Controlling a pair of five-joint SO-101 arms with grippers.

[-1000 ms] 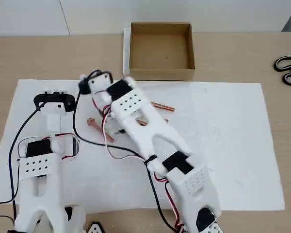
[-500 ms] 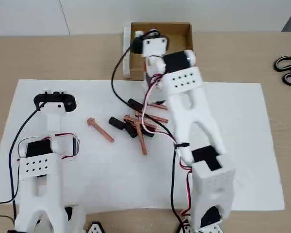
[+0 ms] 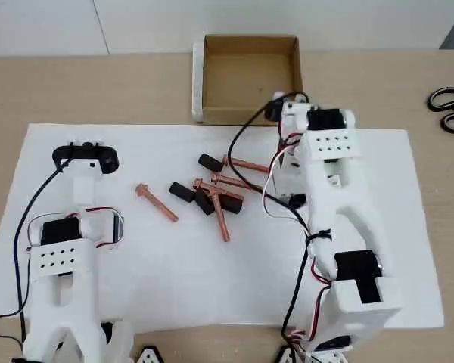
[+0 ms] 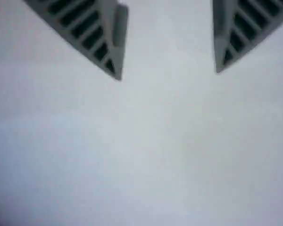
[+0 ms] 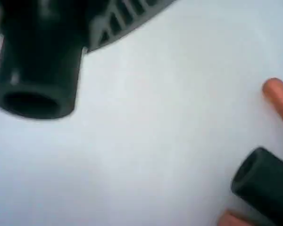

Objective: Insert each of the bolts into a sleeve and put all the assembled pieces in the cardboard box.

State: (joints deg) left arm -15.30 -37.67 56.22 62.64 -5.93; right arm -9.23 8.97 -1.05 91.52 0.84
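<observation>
While our L gripper [image 4: 167, 73] hangs spread over paper [image 4: 141, 155], R gripper [image 5: 47, 33] pinches a sleeve [image 5: 35, 75] — bore out, we reckon, for a bolt [image 5: 279, 99].

The cardboard box [image 3: 199, 76] sits open at the far side of the table, square and shallow. Copper-coloured bolts [image 3: 221, 219] lie flat on the white sheet [image 3: 363, 227], four of them crossing in a loose heap with four short black sleeves [image 3: 182, 192]. A lone bolt [image 3: 157, 202] lies well to their left. A further sleeve [image 5: 35, 70] is held off the sheet, hollow end showing.
</observation>
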